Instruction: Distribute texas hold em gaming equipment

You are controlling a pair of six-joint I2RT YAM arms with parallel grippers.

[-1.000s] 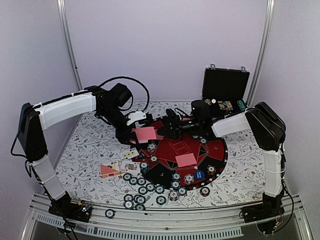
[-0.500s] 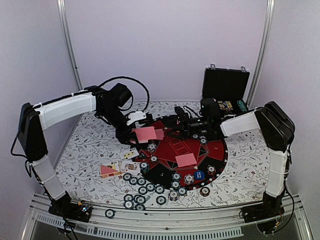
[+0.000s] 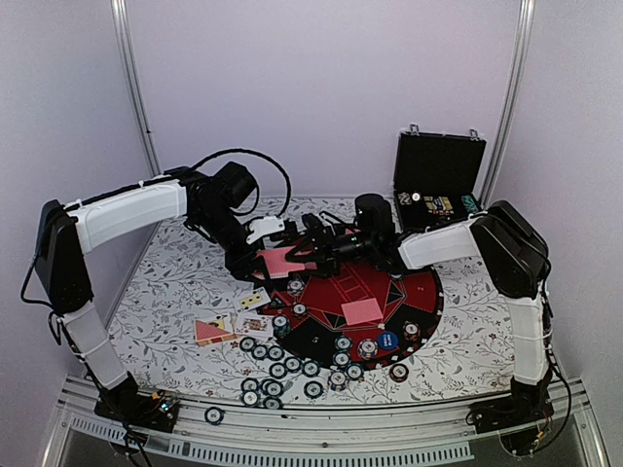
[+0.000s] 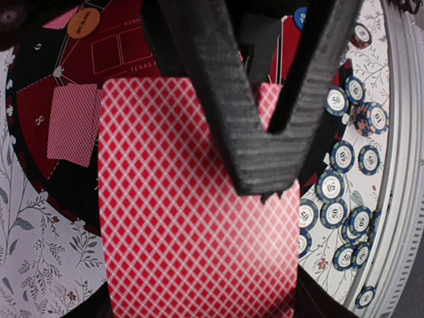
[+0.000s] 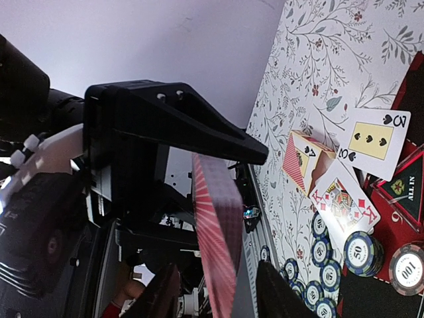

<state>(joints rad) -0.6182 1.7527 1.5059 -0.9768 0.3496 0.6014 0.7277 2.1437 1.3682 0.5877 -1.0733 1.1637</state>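
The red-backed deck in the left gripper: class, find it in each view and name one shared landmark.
Top external: deck left of centre, at the edge of the mat.
Left wrist: fills the middle.
Right wrist: edge-on, bottom centre.
Shared landmark: blue-white chips.

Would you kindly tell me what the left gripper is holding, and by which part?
The left gripper holds the red-backed card deck, clamped toward one end, with most of the deck jutting free. The exact contact spot is hidden.
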